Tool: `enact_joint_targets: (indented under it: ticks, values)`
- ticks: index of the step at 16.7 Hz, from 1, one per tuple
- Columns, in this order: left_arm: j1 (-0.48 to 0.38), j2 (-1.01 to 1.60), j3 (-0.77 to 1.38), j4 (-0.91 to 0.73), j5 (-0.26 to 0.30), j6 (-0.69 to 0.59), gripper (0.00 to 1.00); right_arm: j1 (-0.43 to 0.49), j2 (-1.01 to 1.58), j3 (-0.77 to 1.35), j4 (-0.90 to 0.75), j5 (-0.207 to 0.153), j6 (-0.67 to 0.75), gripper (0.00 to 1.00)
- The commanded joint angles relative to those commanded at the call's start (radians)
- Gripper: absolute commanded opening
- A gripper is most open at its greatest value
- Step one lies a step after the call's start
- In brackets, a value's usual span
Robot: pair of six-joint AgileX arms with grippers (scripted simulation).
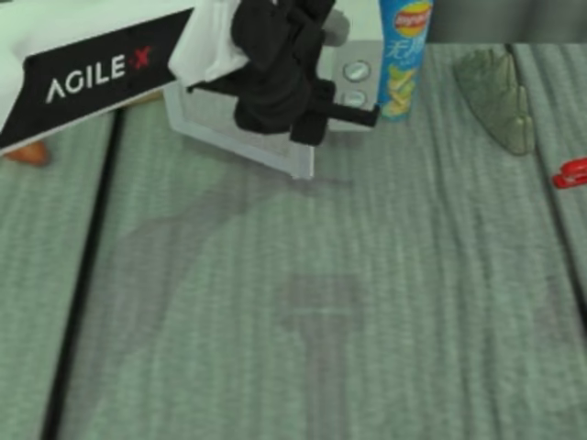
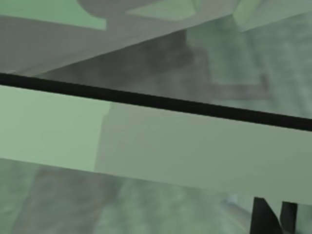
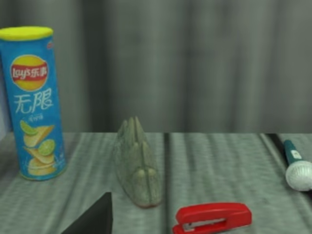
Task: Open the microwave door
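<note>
Door: the microwave door [image 1: 240, 137] stood partly swung out from the microwave [image 1: 353, 55].
Left gripper [image 1: 353, 115]: at door; fingers' state untellable.
Left: wider swing.

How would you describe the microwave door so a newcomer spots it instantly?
Start at the white microwave at the table's far edge, left of the blue chip can. The microwave door is the flat white panel swung out from its front at an angle, under the left gripper. Unlike the strip with two silver knobs, it carries no knobs.
</note>
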Motion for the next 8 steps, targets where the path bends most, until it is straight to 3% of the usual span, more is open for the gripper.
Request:
enact_joint_targets:
  ticks: [8]
  values:
    - [0.012,-0.038,-0.056,0.025,0.027,0.05,0.0,0.0,0.0,0.0,0.0,0.0,0.0,1.0]
